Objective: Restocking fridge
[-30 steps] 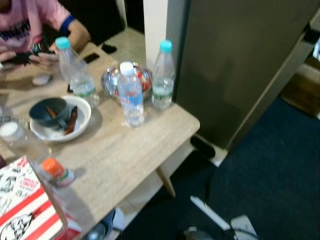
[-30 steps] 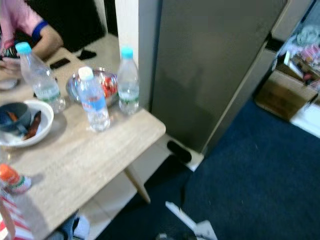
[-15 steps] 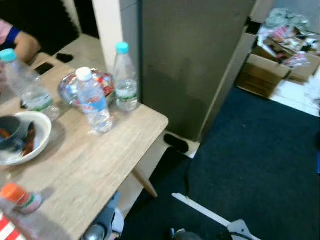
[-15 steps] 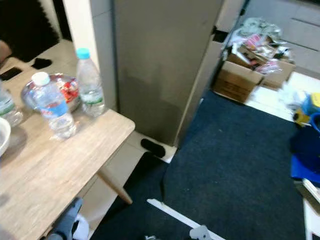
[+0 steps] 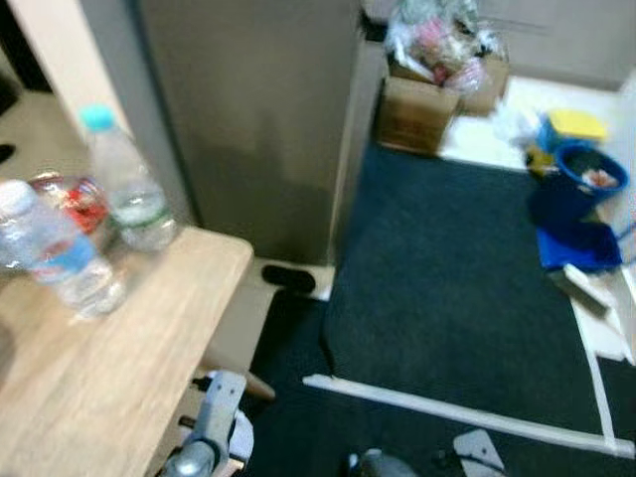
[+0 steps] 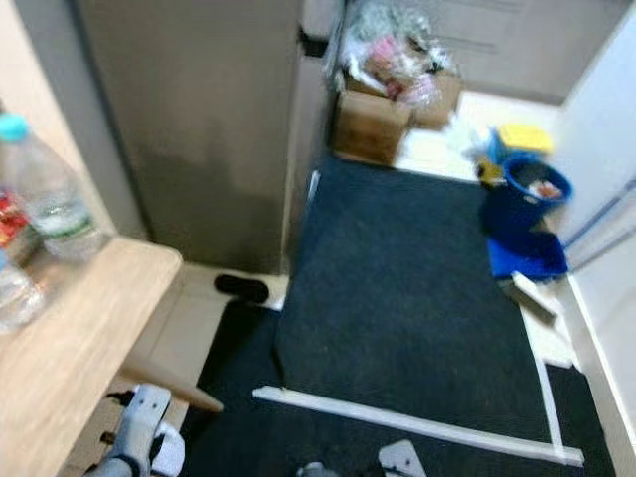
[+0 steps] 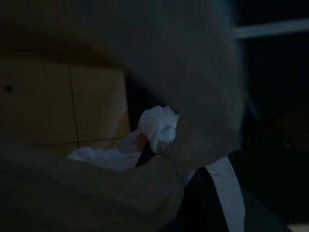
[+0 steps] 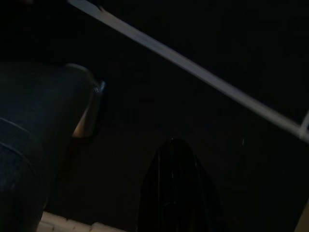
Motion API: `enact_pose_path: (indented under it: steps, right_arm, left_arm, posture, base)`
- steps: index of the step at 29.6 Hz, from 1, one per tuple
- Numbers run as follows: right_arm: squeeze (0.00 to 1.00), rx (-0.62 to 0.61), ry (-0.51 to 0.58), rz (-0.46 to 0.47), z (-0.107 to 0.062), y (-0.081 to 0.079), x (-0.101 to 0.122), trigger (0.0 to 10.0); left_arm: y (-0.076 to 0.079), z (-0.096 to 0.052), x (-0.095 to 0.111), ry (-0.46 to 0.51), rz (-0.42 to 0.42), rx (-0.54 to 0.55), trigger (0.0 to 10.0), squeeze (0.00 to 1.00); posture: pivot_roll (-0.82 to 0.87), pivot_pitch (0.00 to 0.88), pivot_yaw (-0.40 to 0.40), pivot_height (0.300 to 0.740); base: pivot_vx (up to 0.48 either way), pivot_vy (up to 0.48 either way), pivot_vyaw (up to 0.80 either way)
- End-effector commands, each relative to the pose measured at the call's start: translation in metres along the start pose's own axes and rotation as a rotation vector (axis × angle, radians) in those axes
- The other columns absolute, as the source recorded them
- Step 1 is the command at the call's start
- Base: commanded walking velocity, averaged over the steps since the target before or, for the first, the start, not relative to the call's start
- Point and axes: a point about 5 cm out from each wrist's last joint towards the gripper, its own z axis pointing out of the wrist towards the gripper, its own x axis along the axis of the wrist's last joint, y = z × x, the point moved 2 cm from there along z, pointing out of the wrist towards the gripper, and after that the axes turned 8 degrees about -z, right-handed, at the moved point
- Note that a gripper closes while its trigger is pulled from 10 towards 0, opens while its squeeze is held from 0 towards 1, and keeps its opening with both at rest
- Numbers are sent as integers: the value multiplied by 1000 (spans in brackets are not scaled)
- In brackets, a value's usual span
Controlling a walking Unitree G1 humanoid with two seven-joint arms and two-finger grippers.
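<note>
I'm facing the grey fridge (image 5: 253,119), door closed, straight ahead just beyond the far right corner of the wooden table (image 5: 109,348). Step in hand, imo: approach/positioning, can't tell if there's anything in my left gripper

Stock = two water bottles on the table's far end at my left. The teal-cap bottle (image 5: 124,179) stands upright close to the fridge side; the white-cap bottle (image 5: 60,253) with a blue label is nearer me and further left, also upright. A metal bowl (image 5: 60,194) with sth red inside sits between/behind them

Grippers: left arm (image 5: 204,437) hangs low by the table edge. Left wrist cam is very dark, a blurry pale shape + sth white crumpled (image 7: 159,128) in front of it, can't tell if fingers are apart or together. Right wrist cam is dark too: one black finger (image 8: 176,188) over the navy carpet (image 5: 447,288) and a white floor strip (image 8: 193,67); can't tell its state

Far right: cardboard box (image 5: 417,109) w/ bags piled on top, blue bucket (image 5: 586,179). White strip on the carpet near my feet

Next, my guess: either reach left for a bottle or go for the fridge door first. Door needs a free gripper, so open it before grabbing a bottle, or take one bottle per trip. Watch the table corner w/ my left arm, it's close
</note>
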Motion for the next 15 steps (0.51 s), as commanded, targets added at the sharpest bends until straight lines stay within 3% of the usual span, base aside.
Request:
enact_pose_path:
  steps: [1, 15]
  right_arm:
    - [0, 22, -31, 4, -3, -7, -9, 10000]
    - [0, 21, -29, 3, -3, -6, -9, 10000]
  left_arm:
    - [-2, 0, -2, -13, 21, 1, 10000, 0]
    - [-1, 0, 0, -9, 25, -6, 10000, 0]
  posture:
    - [-54, 140, -21, 740]
    - [-56, 140, -23, 740]
  base:
    - [0, 0, -788]
    - [0, 0, -788]
